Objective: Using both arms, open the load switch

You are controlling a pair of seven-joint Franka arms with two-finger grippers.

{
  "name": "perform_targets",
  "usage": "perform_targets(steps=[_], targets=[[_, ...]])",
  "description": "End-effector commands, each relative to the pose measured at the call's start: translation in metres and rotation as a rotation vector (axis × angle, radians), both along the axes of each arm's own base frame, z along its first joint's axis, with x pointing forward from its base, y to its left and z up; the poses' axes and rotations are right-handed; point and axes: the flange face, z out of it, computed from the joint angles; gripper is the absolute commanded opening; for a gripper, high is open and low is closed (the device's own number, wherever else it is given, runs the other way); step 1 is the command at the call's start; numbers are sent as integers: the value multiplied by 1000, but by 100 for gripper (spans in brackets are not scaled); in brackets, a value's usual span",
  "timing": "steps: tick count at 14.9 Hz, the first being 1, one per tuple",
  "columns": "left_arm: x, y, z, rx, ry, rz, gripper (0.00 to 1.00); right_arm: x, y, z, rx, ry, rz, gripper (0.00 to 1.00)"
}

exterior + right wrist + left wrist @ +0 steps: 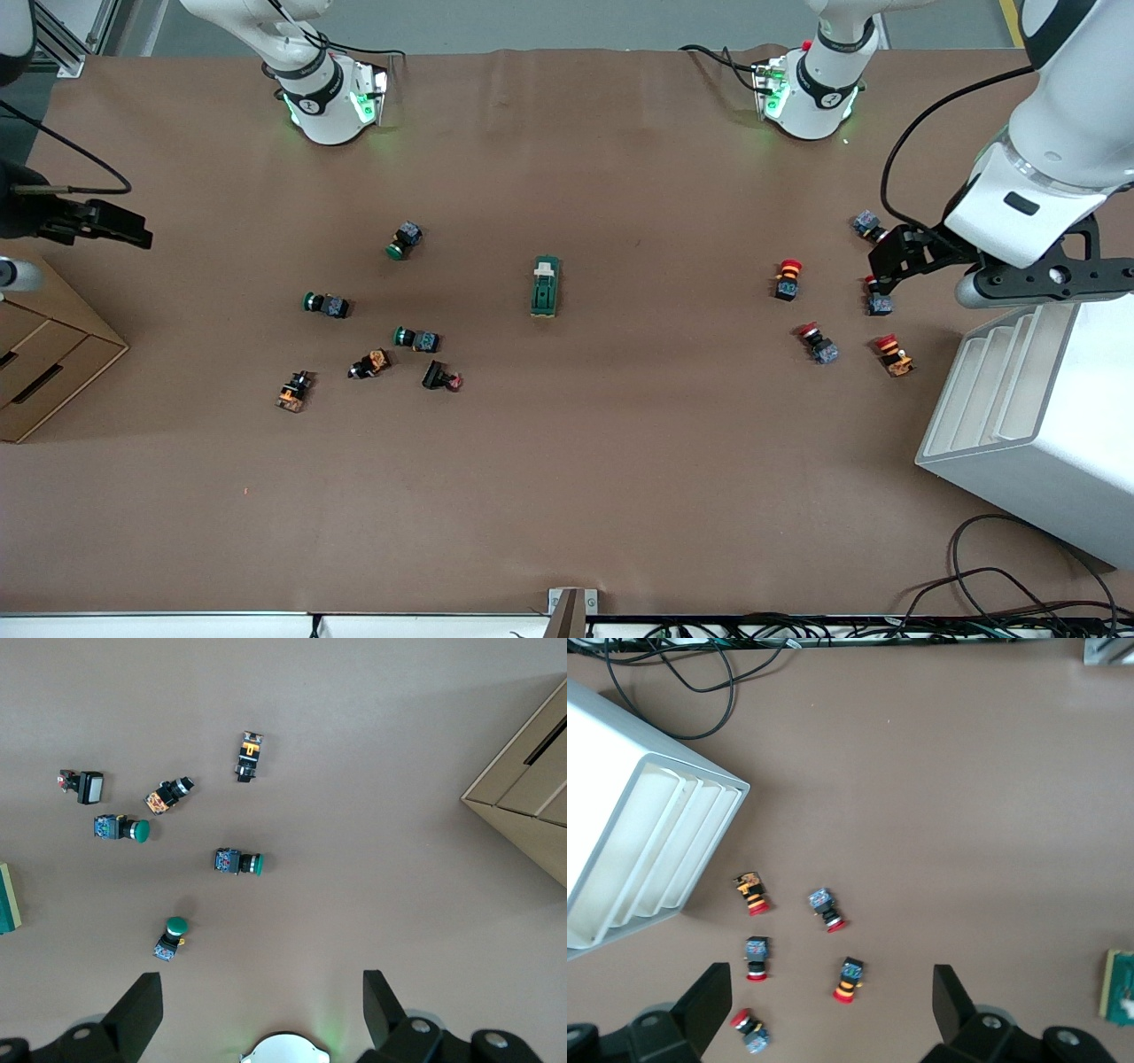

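the load switch (545, 286) lay alone in the middle of the table (620, 461), between the two groups of small buttons, with its white tab at the end that pointed to the arm bases. nothing touched it, so the task looked not yet started.

the left gripper (833, 1005) hung released, fingers wide apart, over the red buttons (834, 909) at the left arm's end, near the white rack (629, 868). the right gripper (263, 1008) hung also released, over the green buttons (237, 862) at the right arm's end, near the cardboard box (532, 797). both were well apart from the switch.

to do the step well, i think both arms should come to the middle without touching the buttons. one gripper should clamp the green body across its narrow sides, and the other should take the white tab, so the block does not slide on the smooth cover.
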Motion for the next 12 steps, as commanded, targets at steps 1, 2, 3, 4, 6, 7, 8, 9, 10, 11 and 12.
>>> perform_targets(steps=[1,2,3,4,6,7,8,9,10,11,12], targets=[[-11,9,5,24,12,-45,100,-35,-2,17,3,-37,-9,100],[-13,26,12,1,9,-2,100,-43,-3,20,1,-42,-6,100],[-11,46,13,-56,25,34,100,-49,-4,24,0,-47,-7,100],[-14,69,17,-114,32,66,100,-54,-3,30,-1,-54,-7,100],[-23,90,21,-123,32,84,100,-65,-3,36,-1,-63,-7,100],[-27,95,19,-117,41,77,100,-71,-3,35,-1,-68,-9,100],[-34,98,20,-111,42,58,100,-76,-3,31,-2,-76,-8,100],[-40,100,19,-104,48,23,100,-79,-2,27,-2,-86,-6,100],[-50,99,20,-99,53,-7,100,-82,-2,27,0,-91,-8,100],[-61,98,16,-98,52,-17,100,-82,-2,27,1,-88,-9,100],[-70,98,17,-97,29,-18,100,-83,-2,27,4,-85,-9,100]])
